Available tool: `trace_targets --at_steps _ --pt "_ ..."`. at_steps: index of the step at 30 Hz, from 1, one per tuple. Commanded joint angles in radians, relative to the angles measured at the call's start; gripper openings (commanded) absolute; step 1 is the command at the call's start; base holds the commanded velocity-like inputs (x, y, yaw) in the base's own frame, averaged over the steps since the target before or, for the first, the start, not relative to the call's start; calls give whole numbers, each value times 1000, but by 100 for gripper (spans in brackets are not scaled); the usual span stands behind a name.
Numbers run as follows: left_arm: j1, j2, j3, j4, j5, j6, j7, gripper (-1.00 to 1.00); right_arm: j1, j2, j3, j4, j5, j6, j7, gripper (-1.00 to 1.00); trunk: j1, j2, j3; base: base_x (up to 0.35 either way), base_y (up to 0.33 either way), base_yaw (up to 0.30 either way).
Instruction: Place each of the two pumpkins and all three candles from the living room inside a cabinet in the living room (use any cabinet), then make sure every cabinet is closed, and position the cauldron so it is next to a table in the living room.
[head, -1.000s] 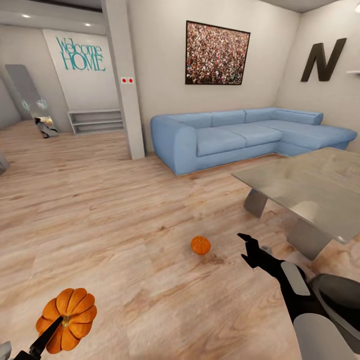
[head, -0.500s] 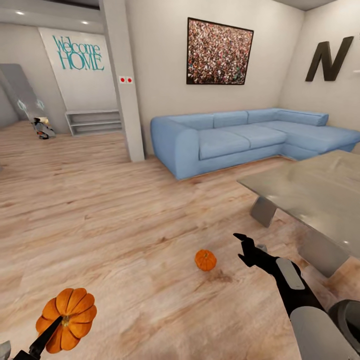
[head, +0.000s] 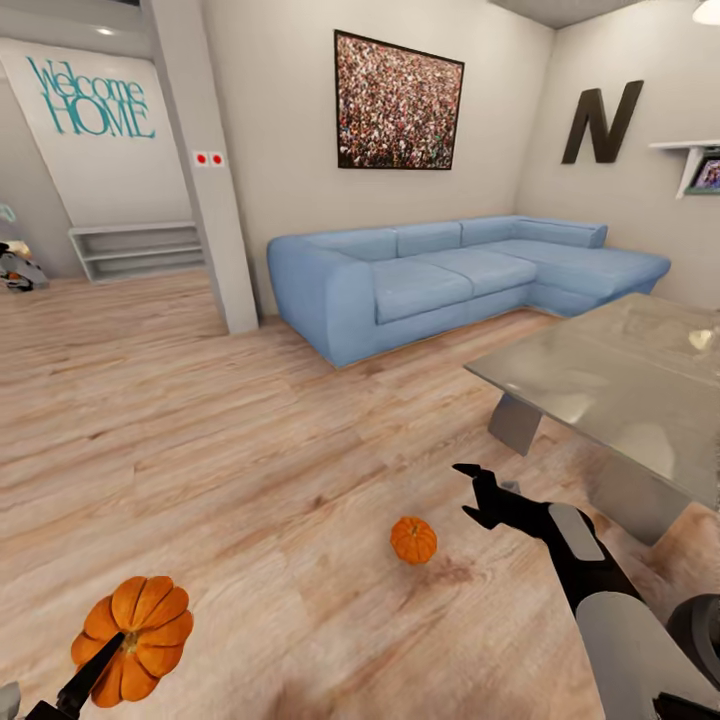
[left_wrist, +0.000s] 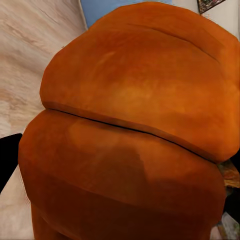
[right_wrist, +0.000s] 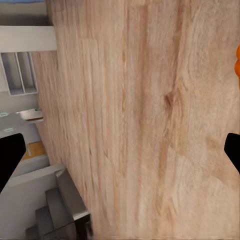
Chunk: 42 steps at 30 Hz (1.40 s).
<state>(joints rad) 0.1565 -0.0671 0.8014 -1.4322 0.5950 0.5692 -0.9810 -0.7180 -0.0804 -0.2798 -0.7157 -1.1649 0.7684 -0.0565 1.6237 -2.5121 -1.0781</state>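
My left gripper (head: 125, 640) at the lower left of the head view is shut on a ribbed orange pumpkin (head: 138, 640), whose skin looms close in the left wrist view (left_wrist: 130, 130). A second, smaller pumpkin (head: 413, 540) lies on the wood floor ahead. My right gripper (head: 472, 492) hovers open just right of it and a little above the floor; its dark fingertips (right_wrist: 10, 157) frame bare planks, and a sliver of the pumpkin (right_wrist: 237, 65) shows at the picture's edge. The candles, the cabinet and the cauldron are out of view.
A grey glass-topped table (head: 620, 385) stands at the right, close to my right arm. A blue corner sofa (head: 450, 275) lines the far wall. A white pillar (head: 205, 170) and low white shelves (head: 135, 248) stand at the far left. Wood floor (head: 220, 420) lies between.
The head view has swung right, so the room shifted left. The floor pumpkin now sits lower in view and closer to my open right gripper. The left gripper still holds its pumpkin.
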Motion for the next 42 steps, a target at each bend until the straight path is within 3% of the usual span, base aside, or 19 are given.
trace_targets --at_steps 1,2,3,5,12,15,16,17,18,19,20,21,22,24,27,32,33,37,42 --pt "0 0 1 -1 9 9 1 -100 -3 0 -3 1 -5 18 -6 100 0 0 -1 215 287 -293" --pt "0 1 1 0 10 9 1 -100 -7 -32 -4 5 -4 89 -12 100 0 0 -1 215 287 -296" --pt "0 2 1 1 10 9 1 -100 -8 -49 -5 7 -5 115 -15 100 0 0 -1 215 286 -297" --pt "0 2 1 1 11 9 1 -100 -8 -66 -5 14 -6 139 -18 100 0 0 -1 218 281 -298" --pt "0 7 -2 46 17 1 -1 -100 -18 -90 2 -19 -2 171 -9 100 0 0 -1 278 153 -131" --pt "0 10 -2 55 17 0 -34 -100 -14 -92 43 -31 5 170 2 100 0 0 -1 328 29 -17" --pt "0 12 -1 59 14 1 -69 -100 -6 -97 122 -35 32 162 64 100 0 0 -1 337 12 -7" --pt "0 13 -1 60 13 1 -78 -100 -1 -104 152 -35 50 153 105 100 0 0 -1 338 9 -5" --pt "0 14 0 61 12 1 -92 -100 12 -126 208 -33 97 122 210 100 0 0 -1 340 6 -4" --pt "0 14 0 61 11 1 -97 -100 17 -139 233 -31 127 101 268 100 0 0 -1 341 5 -3" --pt "0 15 0 61 11 1 -104 -100 25 -159 276 -23 191 59 381 100 0 0 -1 342 3 -2" --pt "0 15 0 62 10 1 -107 -100 27 -166 292 -15 223 40 430 100 0 0 -1 342 2 -1" --pt "0 15 0 62 10 1 -111 -100 31 -177 314 8 282 14 509 100 0 0 -1 342 2 -1" --pt "0 15 0 62 10 0 -114 -100 33 -186 333 49 342 -10 579 100 0 0 -1 343 1 -1" --pt "0 15 -2 63 11 0 -115 -100 33 -191 348 85 386 -28 629 100 0 0 -1 335 0 0" --pt "0 16 8 58 18 29 -112 -100 33 -198 355 93 403 -27 707 100 0 0 -1 127 0 -102" --pt "0 17 17 44 16 80 -114 -100 31 -195 357 99 409 37 729 100 0 0 -1 15 0 -264" --pt "0 32 8 10 -24 100 -119 -100 30 -199 358 97 427 152 736 100 0 0 -1 8 0 -279" --pt "0 39 14 15 -45 117 -134 -100 29 -191 359 100 449 196 736 100 0 0 -1 2 0 -290"
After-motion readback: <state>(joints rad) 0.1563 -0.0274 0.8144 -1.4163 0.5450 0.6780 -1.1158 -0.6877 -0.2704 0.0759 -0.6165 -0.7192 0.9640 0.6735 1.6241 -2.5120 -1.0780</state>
